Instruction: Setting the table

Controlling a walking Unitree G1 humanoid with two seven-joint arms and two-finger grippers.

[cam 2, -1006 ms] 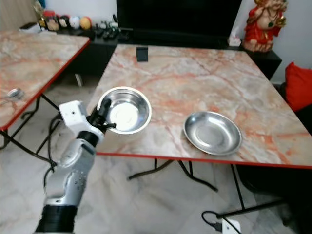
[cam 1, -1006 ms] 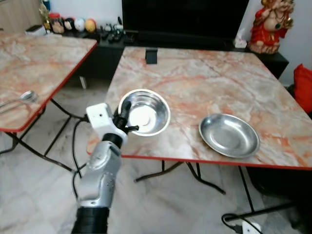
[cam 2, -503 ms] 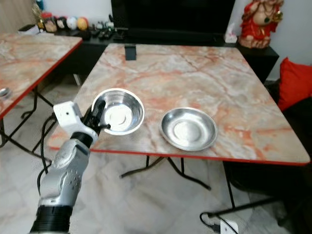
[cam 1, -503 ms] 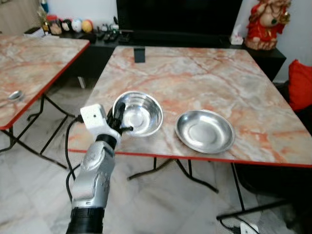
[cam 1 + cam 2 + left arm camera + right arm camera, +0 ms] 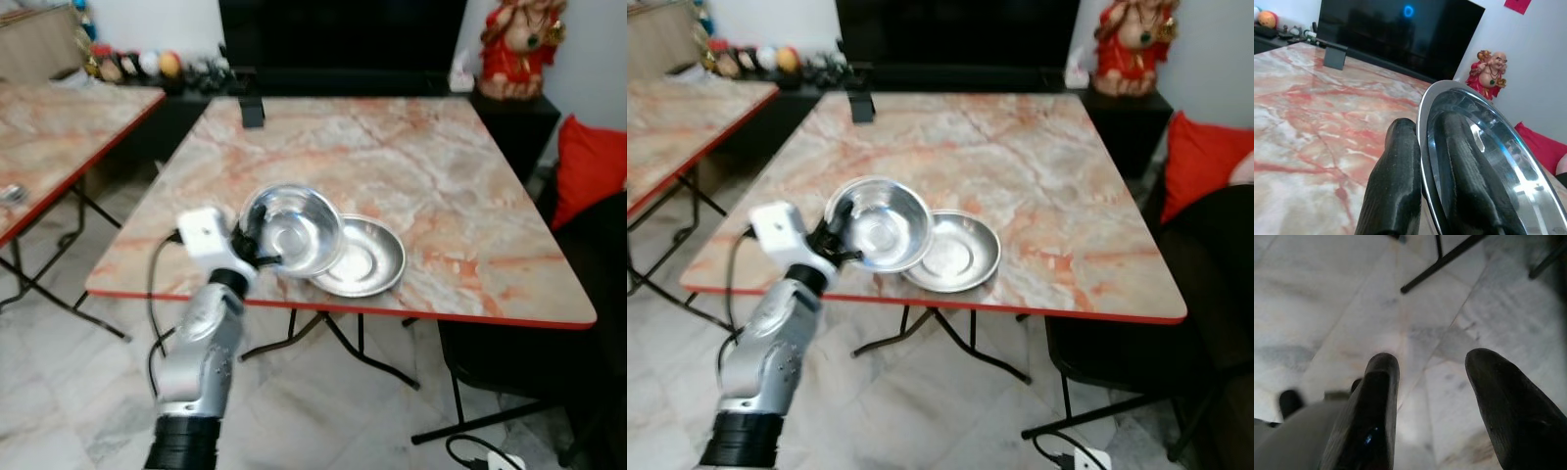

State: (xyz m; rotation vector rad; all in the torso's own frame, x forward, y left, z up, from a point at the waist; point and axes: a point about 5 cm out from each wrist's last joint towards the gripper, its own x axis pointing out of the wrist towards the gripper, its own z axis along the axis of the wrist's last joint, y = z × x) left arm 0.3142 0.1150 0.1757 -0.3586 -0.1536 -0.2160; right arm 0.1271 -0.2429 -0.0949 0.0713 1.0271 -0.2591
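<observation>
The left gripper (image 5: 257, 245) has the bowl (image 5: 292, 230) by its rim, one black finger inside the wall and the other outside, clamped tight on the thin steel edge. That pinch seems the only sensible hold on a smooth round thing like this; there is nothing else to catch. The bowl sits tipped a little, its far side overlapping the near-left rim of the plate (image 5: 367, 259), so I would judge it is being carried or slid across to go on or beside the plate, not yet set down flat. Whether its base touches the worktop (image 5: 411, 166) I cannot tell.

Both pieces lie near the front edge of the worktop, at or just left of its middle, which fits laying a place for someone sitting on that side.

The bowl is polished steel, deep and round, bright enough to mirror the room, and looks empty. The plate is the same metal, shallower and wider, also bare.

The right gripper (image 5: 1435, 396) hangs idle over the tiled floor (image 5: 1327, 298), its fingers spread apart on nothing.
</observation>
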